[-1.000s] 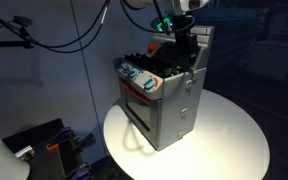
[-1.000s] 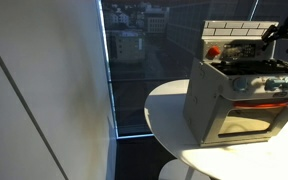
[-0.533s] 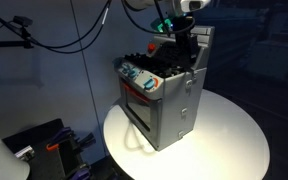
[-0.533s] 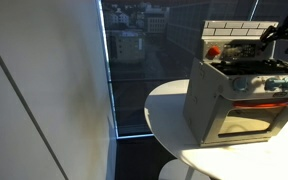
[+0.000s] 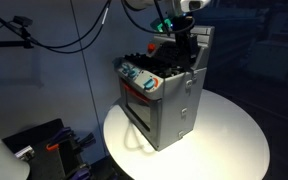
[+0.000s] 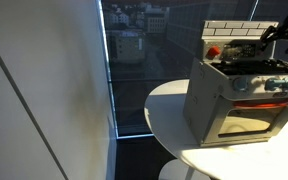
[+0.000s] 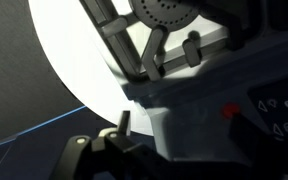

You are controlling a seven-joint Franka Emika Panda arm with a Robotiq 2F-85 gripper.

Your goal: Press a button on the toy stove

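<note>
- Squarely on the round white table (image 5: 234, 140) stands the toy stove (image 5: 166, 100) — a small silver-grey boxy cooker with a windowed oven door (image 6: 246, 120), red trim and teal knobs (image 5: 139, 78) along its front edge.
- In both exterior views we see black burners (image 5: 164, 62) on its top and a white brick-pattern back panel (image 6: 234, 33) rising behind them.
- Over the rear of the cooktop we find the black robot gripper (image 5: 185, 50), hanging close to the back panel, with a green light (image 5: 164, 22) glowing on the wrist above it.
- We cannot tell whether its fingers are spread or pressed together — they blur into the dark burners in the exterior views, and the wrist view shows only dark gripper parts along its lower edge.
- From the wrist view we look down on one round burner, a small red mark (image 7: 230, 111) on the grey body, and white tabletop beyond.
- Beside the table, in an exterior view, a tall dark window (image 6: 134, 45) shows city buildings.
</note>
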